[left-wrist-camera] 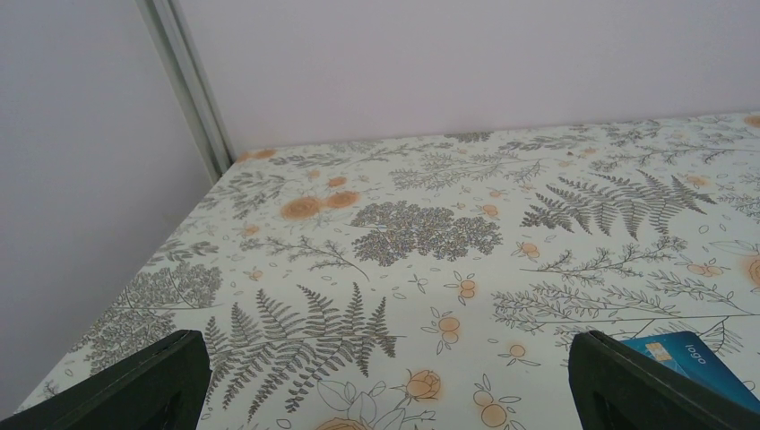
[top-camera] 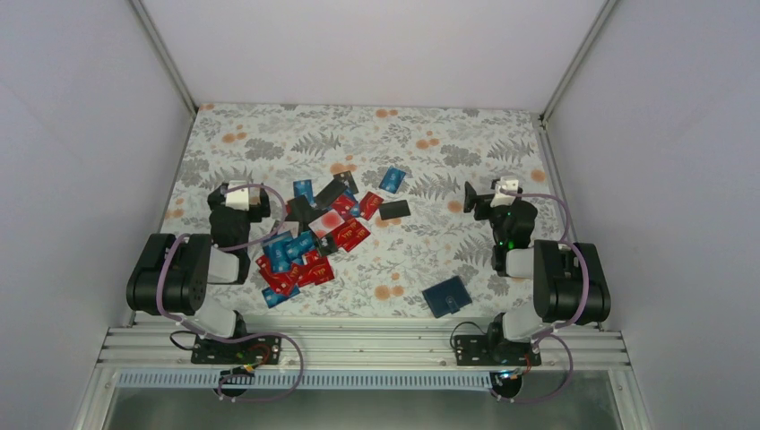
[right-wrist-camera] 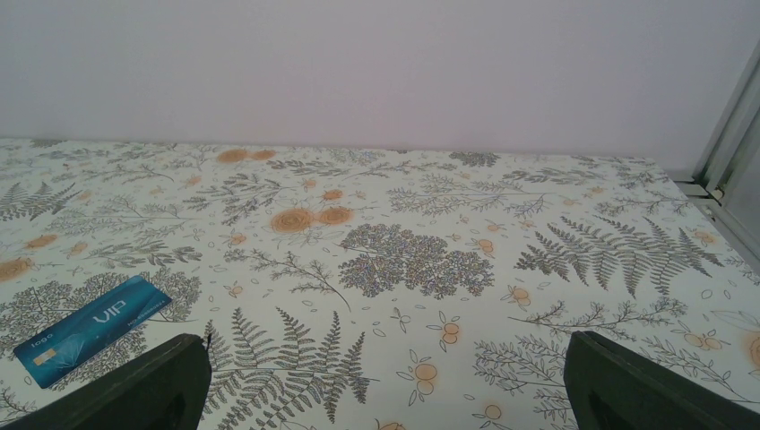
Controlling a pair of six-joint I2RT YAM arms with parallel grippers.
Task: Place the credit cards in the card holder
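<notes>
Several credit cards [top-camera: 309, 244], red, blue and a few black, lie scattered and overlapping left of the table's middle. The card holder [top-camera: 447, 296], dark navy and closed, lies flat near the front edge, right of the pile. My left gripper [top-camera: 240, 192] hovers beside the pile's left edge, open and holding nothing; its wrist view shows wide-apart fingers [left-wrist-camera: 143, 385] and one blue card [left-wrist-camera: 690, 363] by the right finger. My right gripper [top-camera: 493, 191] hangs open and holds nothing right of the cards; a blue VIP card [right-wrist-camera: 94, 327] lies to its left.
A floral cloth [top-camera: 448, 143] covers the table. White walls close in on the left, back and right, with metal corner posts [left-wrist-camera: 188, 85]. An aluminium rail [top-camera: 358, 345] carrying both arm bases runs along the near edge.
</notes>
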